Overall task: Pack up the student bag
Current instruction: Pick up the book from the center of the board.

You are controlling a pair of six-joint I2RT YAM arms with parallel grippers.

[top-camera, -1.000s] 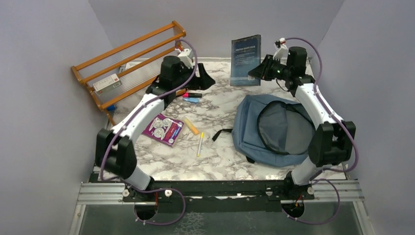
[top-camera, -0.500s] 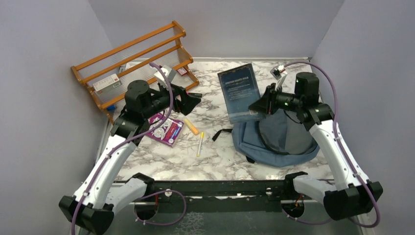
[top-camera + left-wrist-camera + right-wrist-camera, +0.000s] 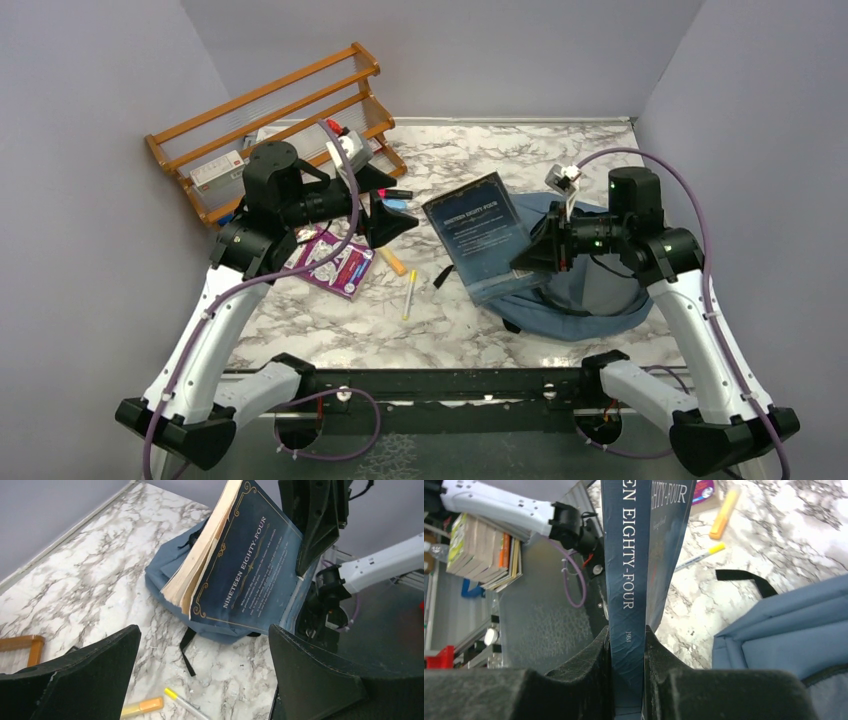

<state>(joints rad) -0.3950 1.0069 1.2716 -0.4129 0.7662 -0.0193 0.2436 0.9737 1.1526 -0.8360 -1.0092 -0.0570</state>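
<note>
Clamping the book (image 3: pixel 482 232), right gripper (image 3: pixel 626 642) hangs over the student bag (image 3: pixel 575 315); left gripper (image 3: pixel 200 655) gapes wide.

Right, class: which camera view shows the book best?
Left wrist: the book is large, cover title and page edges clear. Right wrist shows only its spine in the right gripper; top external shows it small.

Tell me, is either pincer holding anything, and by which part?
The right pincer grips the book by its spine edge, near the lower end. The left pincer is open, empty.
</note>
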